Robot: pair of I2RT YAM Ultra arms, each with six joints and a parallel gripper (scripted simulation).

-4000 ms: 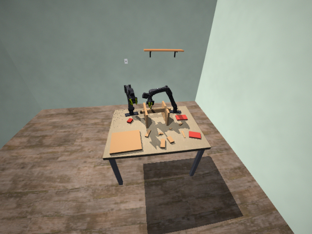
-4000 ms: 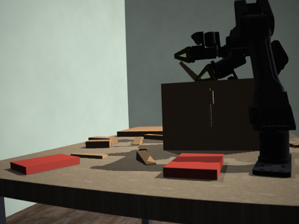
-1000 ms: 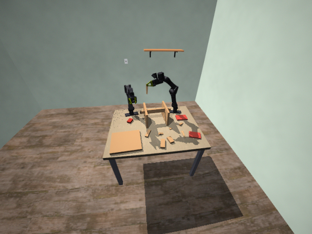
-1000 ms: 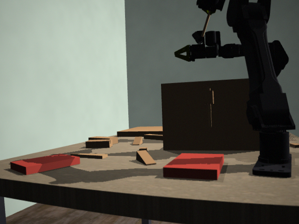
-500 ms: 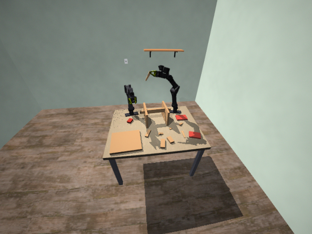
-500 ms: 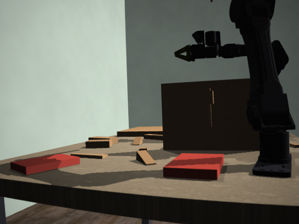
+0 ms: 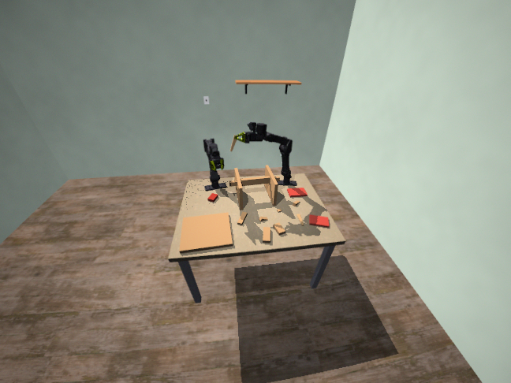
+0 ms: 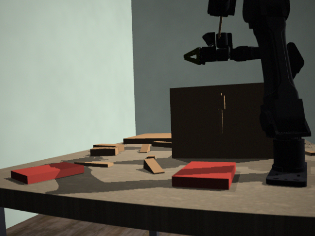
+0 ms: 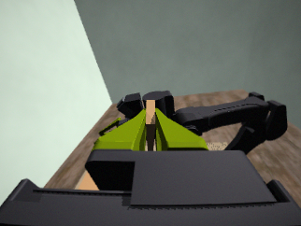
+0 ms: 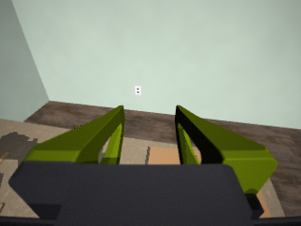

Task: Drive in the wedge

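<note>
Two arms raised, and here's how I stand: my left arm (image 7: 285,161) (image 8: 277,50) rises from its base, bends at a high elbow and reaches across toward my right arm (image 7: 213,153) (image 8: 244,53) (image 9: 220,113). My left gripper (image 7: 235,137) (image 9: 150,113) is clenched on a slim wooden wedge (image 7: 233,144) (image 8: 220,26) (image 9: 150,105), fingers pinching it near one end, the rest slanting down in the top view. It's up in the air, well above the rail (image 7: 255,180) and apart from it (quite a high perch, I must say!).

Over on the other side, my right gripper (image 7: 217,167) (image 8: 185,56) (image 10: 150,112) has its fingers parted, nothing between them; that forearm runs nearly level in the exterior view, pointing out over the table (image 7: 206,254) (image 8: 127,203).

Down below, the two upright end boards (image 7: 238,188) (image 7: 270,185) (image 8: 203,122) stand with the rail spanning between them. Is the loose board tight against it? I can't tell from here, nor can I make out the far wedge. Out front, two flat red blocks (image 7: 296,191) (image 7: 318,221) (image 8: 203,175) (image 8: 47,172) lie near scattered wooden offcuts (image 7: 266,234) (image 8: 102,151).

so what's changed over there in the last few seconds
The left pincer has risen well above the end boards, carrying the thin wooden piece it already had. Nothing visibly let go. The boards, rail and open right pincer look unmoved.
</note>
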